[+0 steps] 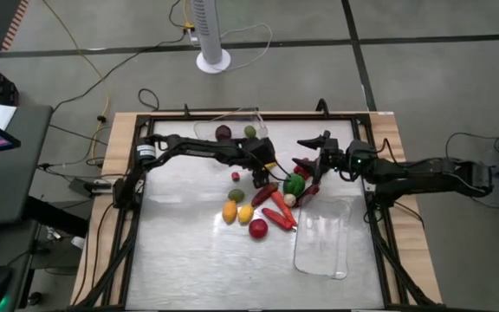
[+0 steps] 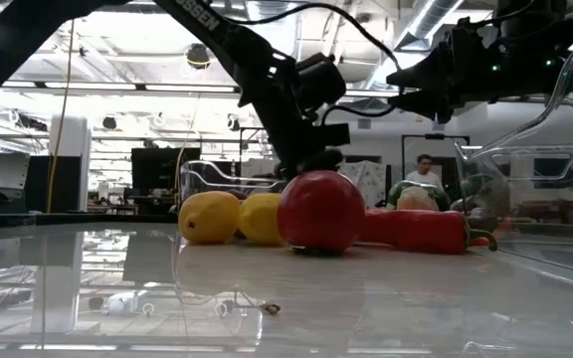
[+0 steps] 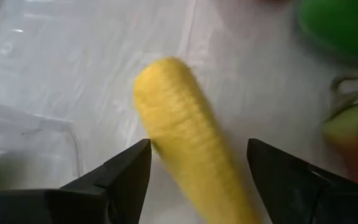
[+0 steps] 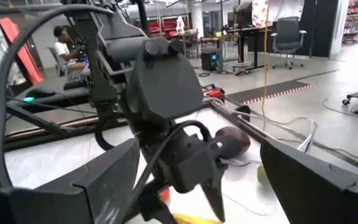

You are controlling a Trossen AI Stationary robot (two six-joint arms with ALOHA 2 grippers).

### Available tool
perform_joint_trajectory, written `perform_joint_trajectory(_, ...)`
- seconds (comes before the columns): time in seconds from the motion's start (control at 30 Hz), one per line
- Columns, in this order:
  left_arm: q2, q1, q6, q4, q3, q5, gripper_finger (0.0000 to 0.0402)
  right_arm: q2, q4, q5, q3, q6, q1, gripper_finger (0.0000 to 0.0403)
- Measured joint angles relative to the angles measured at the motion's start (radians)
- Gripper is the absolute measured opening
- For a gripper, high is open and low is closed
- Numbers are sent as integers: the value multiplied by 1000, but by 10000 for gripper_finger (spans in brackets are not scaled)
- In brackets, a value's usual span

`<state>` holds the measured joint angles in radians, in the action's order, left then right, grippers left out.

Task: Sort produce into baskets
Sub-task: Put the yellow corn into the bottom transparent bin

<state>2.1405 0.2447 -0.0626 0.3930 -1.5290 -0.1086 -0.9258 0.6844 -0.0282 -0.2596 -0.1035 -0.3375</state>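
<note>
High view: left gripper (image 1: 261, 170), beside the clear rectangular plastic tub (image 1: 232, 130). Low view: "…SSEN" lettering on the arm. Left wrist view: fingers spread around yellow ribbed corn cob (image 3: 185, 130), not touching. Right gripper (image 1: 312, 149), parted, empty.

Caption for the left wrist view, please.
Left gripper open, its fingers on either side of a yellow corn cob lying on the table.

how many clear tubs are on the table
2. One tub sits at the far edge by the left gripper, with a dark purple piece and a green piece inside. The other tub sits near the right arm, nothing visible inside.
</note>
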Motion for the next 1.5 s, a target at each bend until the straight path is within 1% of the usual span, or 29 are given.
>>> perform_joint_trajectory(0.1,1,-3,-28,0,1,-2,249,15,-38,0,-1,1,-14,360)
perform_joint_trajectory(0.17,-2,-5,-48,-1,2,-10,235,18,-57,0,-1,0,-22,360)
perform_joint_trajectory(0.43,0,11,-61,18,2,10,121,18,-56,0,-1,0,-25,360)
perform_joint_trajectory(0.5,0,14,-77,30,1,32,103,18,-56,0,-1,0,-25,360)
perform_joint_trajectory(0.63,-8,8,-102,36,2,27,76,18,-56,0,-1,0,-25,360)
perform_joint_trajectory(0.73,-24,6,-130,44,5,17,66,18,-61,-1,-1,0,-25,360)
perform_joint_trajectory(0.8,-44,6,-145,57,8,16,64,18,-95,-38,-8,0,-28,360)
perform_joint_trajectory(0.87,-73,6,-167,55,9,4,63,17,-183,-80,-43,0,-32,360)
perform_joint_trajectory(1.0,-145,8,-222,41,6,1,61,2,-392,-79,-134,57,-21,362)
perform_joint_trajectory(1.07,-167,7,-246,27,6,3,60,1,-440,-75,-149,78,-17,364)
perform_joint_trajectory(1.27,-222,-4,-297,5,6,77,61,-3,-451,-67,-154,103,-18,371)
perform_joint_trajectory(1.37,-233,-8,-308,14,5,76,56,-11,-463,-43,-154,110,-17,371)
perform_joint_trajectory(1.5,-227,-5,-272,15,5,67,51,-24,-464,-29,-154,112,-17,372)
